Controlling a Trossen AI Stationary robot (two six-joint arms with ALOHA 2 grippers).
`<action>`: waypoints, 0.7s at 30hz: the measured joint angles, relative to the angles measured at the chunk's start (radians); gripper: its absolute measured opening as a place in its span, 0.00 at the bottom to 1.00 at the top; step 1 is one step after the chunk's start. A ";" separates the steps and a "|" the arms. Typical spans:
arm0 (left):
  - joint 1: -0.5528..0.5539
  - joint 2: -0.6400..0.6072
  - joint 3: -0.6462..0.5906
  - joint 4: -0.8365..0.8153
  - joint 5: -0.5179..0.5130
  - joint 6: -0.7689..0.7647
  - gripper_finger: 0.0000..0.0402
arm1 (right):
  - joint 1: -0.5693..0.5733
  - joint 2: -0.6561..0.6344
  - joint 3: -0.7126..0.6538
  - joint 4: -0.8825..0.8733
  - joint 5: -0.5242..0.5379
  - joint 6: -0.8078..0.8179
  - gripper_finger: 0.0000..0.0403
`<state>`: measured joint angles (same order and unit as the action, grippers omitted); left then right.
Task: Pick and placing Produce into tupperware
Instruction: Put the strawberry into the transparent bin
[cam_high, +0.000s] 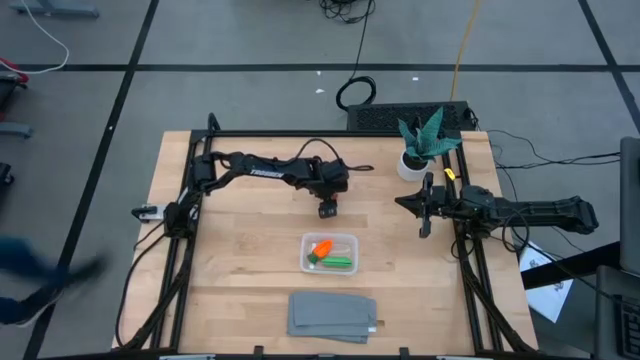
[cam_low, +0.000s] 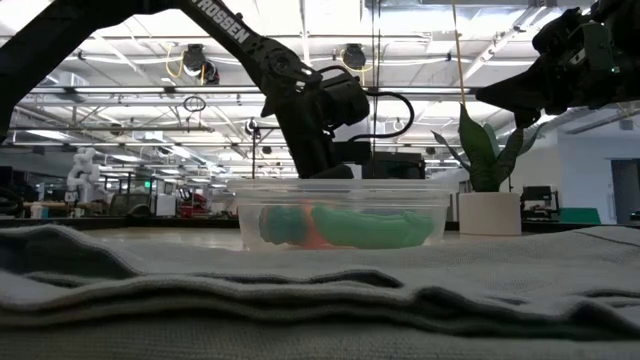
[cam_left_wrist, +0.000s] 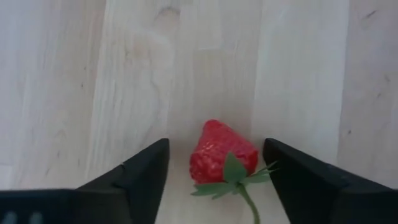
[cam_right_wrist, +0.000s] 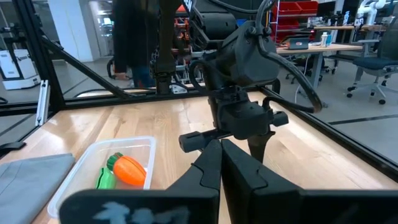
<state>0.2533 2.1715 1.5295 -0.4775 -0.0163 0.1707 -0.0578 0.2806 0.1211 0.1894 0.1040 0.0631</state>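
The red strawberry piece (cam_left_wrist: 221, 155) lies on the bare wood, between the fingers of my open left gripper (cam_left_wrist: 216, 148), which stand on either side of it without touching. In the high view that gripper (cam_high: 328, 208) points down, just beyond the far side of the clear tupperware (cam_high: 328, 252). The orange carrot (cam_high: 322, 249) and the long green piece (cam_high: 338, 263) lie inside the tupperware (cam_low: 340, 215). My right gripper (cam_right_wrist: 214, 149) is shut and hovers at the table's right side (cam_high: 412, 203), holding nothing.
A folded grey cloth (cam_high: 332, 315) lies at the near edge, in front of the tupperware. A potted green plant (cam_high: 422, 145) stands at the far right corner. A black frame (cam_high: 465, 250) runs along the table's sides. Bare wood (cam_high: 250, 250) spreads left of the tupperware.
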 joint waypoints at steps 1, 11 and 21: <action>0.000 0.000 0.000 0.000 0.001 0.000 0.63 | 0.000 0.000 0.000 0.000 0.000 0.000 0.00; -0.001 0.001 0.000 0.006 0.005 0.008 0.40 | 0.000 0.000 0.000 0.000 0.000 0.000 0.00; 0.000 0.002 0.000 0.009 -0.012 0.014 0.38 | 0.000 0.000 0.000 0.000 0.000 0.000 0.00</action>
<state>0.2537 2.1731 1.5291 -0.4681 -0.0283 0.1850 -0.0574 0.2806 0.1211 0.1894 0.1040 0.0631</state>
